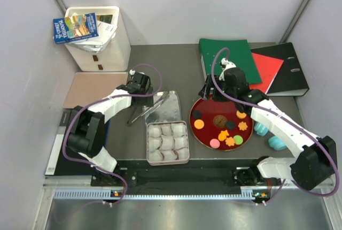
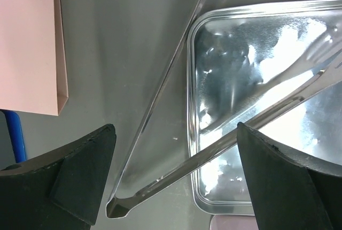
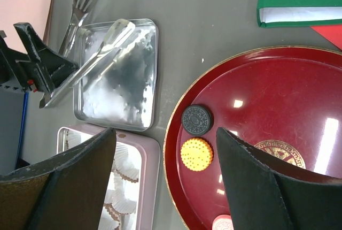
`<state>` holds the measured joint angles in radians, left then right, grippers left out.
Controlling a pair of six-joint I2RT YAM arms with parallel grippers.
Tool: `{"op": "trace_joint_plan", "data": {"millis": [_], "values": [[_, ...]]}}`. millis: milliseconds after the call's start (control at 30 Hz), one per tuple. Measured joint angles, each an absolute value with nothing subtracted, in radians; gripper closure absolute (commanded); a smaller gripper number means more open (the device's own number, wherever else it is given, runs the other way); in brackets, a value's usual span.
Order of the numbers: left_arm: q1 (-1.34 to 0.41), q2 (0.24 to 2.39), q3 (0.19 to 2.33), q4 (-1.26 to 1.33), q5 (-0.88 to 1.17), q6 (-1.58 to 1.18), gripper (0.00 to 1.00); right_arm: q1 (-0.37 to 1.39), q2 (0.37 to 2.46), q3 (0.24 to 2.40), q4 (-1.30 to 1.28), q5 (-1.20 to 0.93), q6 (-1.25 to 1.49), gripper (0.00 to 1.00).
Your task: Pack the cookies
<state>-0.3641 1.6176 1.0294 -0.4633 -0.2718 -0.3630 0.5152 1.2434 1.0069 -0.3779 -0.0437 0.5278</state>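
The cookies lie on a red plate [image 1: 206, 136]: orange rounds [image 1: 199, 124] and flower shapes [image 1: 243, 126], black rounds [image 1: 197, 114], a pink one [image 1: 214, 143] and a green one [image 1: 238, 139]. My right gripper [image 1: 207, 90] [image 3: 165, 182] is open above the plate's left rim [image 3: 173, 133]. A black cookie [image 3: 196, 119] and an orange cookie [image 3: 196, 154] show between its fingers. My left gripper [image 1: 138, 93] [image 2: 176, 176] is open, its fingers either side of metal tongs [image 1: 147, 109] [image 2: 224, 144] near their joined end, not gripping them.
A silver tray [image 1: 170, 113] [image 2: 195, 107] lies under the tongs. A pink tin [image 1: 168, 161] holds white paper cups. Turquoise headphones [image 1: 270, 136] lie right of the plate. Green [image 1: 230, 53], red [image 1: 267, 64] and black [image 1: 291, 69] folders lie behind it. A white bin [image 1: 104, 40] stands far left.
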Motion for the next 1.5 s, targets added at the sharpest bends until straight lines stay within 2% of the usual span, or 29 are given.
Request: {"op": "trace_joint_plan", "data": {"millis": [400, 733, 967, 1233, 1500], "values": [[-0.387, 1.457, 1.049, -0.442, -0.233, -0.293, 0.01, 0.515, 1.243, 0.986, -0.372, -0.050, 0.528, 0.25], [-0.426, 1.502, 1.040, -0.493, -0.177, -0.230, 0.01, 0.515, 1.243, 0.956, -0.359, -0.051, 0.540, 0.25], [-0.448, 1.537, 1.036, -0.519, -0.234, -0.230, 0.01, 0.515, 1.238, 0.925, -0.362, -0.050, 0.548, 0.25], [-0.430, 1.605, 1.035, -0.536, -0.305, -0.257, 0.01, 0.515, 1.205, 0.914, -0.359, -0.048, 0.551, 0.25], [-0.379, 1.678, 1.038, -0.536, -0.289, -0.273, 0.01, 0.515, 1.193, 0.895, -0.364, -0.045, 0.553, 0.25]]}}
